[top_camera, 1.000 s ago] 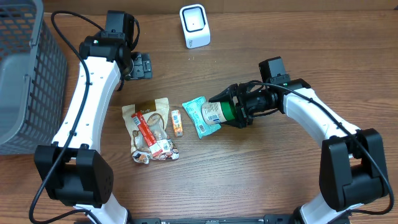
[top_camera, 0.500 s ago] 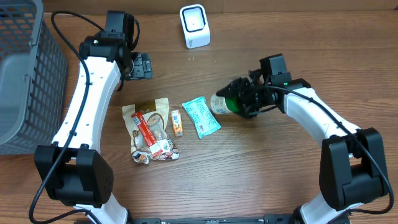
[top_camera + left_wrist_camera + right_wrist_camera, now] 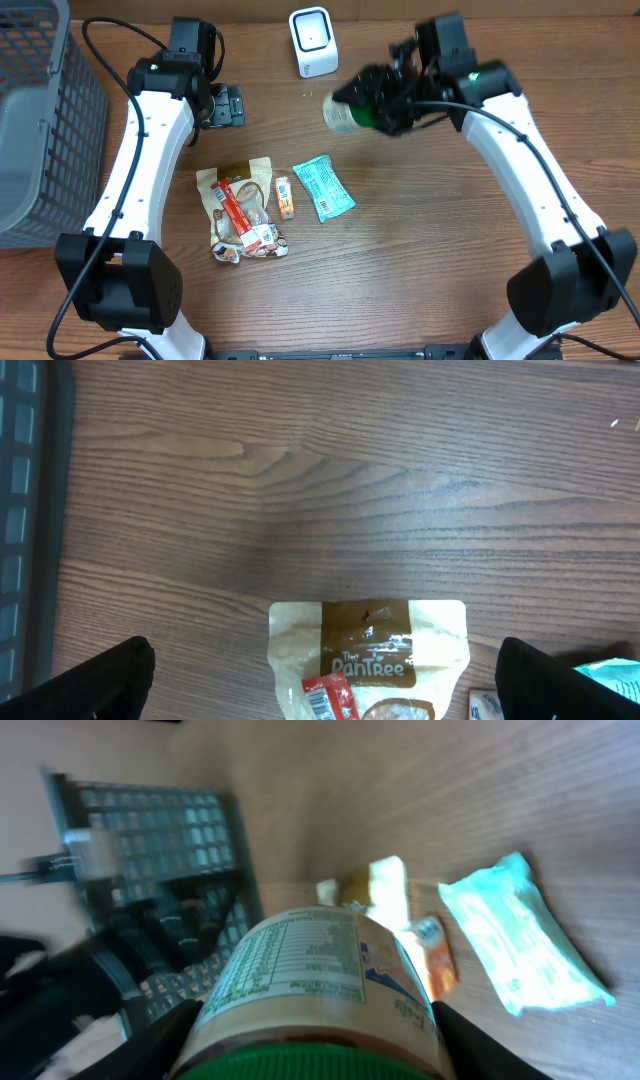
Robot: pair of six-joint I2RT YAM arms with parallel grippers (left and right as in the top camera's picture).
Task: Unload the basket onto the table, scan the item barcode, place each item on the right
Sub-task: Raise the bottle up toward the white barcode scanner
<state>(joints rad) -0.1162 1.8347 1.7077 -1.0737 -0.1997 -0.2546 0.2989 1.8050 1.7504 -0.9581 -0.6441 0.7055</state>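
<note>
The item is a jar with a green lid and a pale printed label. My right gripper is shut on it at the lid end and holds it in the air, lying sideways. It hangs in front of and slightly right of the white scanner at the table's back edge. In the right wrist view the jar fills the space between the fingers, with its nutrition panel facing the camera. No barcode shows. My left gripper hovers open over bare wood, and in the left wrist view its fingers flank the pouch top.
A tan pouch with a red packet on it lies left of centre. Beside it lie a small orange bar and a teal packet. A grey mesh basket stands at the far left.
My right arm has lifted the jar from beside the teal packet and carried it back and up toward the scanner. The left arm has not moved.
</note>
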